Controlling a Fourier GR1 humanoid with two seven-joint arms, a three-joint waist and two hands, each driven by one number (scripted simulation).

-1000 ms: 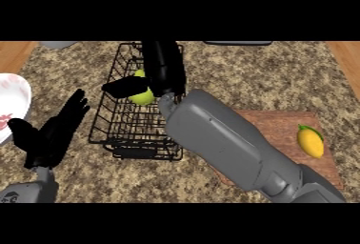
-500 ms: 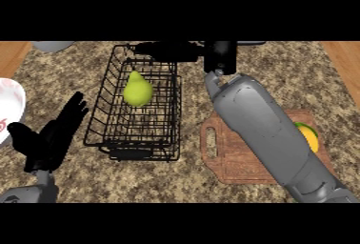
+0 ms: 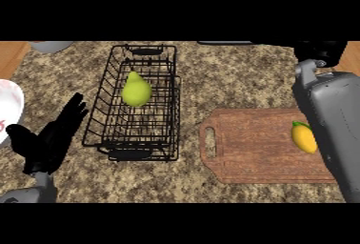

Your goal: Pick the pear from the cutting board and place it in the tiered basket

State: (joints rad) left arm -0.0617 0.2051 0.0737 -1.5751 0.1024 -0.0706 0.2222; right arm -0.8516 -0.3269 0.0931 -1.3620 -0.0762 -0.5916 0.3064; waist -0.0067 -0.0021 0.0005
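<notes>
Speckled brown granite counter point(image 3: 239, 81) fills the view. Right grey forearm point(image 3: 337, 124) comes up the right edge and crosses the far side of the brown wooden cutting board with a handle slot point(image 3: 260, 152); the right hand point(image 3: 320, 50) is at the top right corner, cut by the frame edge, so can't tell how its fingers are set or whether they hold anything. Black wire tiered basket point(image 3: 141, 105) sits left of centre, just beside the board's handle end and well apart from that right hand. Left black hand point(image 3: 49, 140) rests at the lower left, fingers straight and spread, pointing up toward the basket's near left corner, holding nothing; fingertips are near the wire but not touching it. White round plate point(image 3: 8, 112) is at the left edge, just outboard of the left hand's fingers, partly cut off. Green pear point(image 3: 135, 89) lies inside the basket, in its upper half, stem end pointing away, beyond and to the right of the left fingertips, clear of both hands. Yellow fruit with a green tip point(image 3: 304, 137) lies on the board's right part, against the right forearm. Grey rounded object point(image 3: 49, 45) shows at the top left edge, mostly cut off.
</notes>
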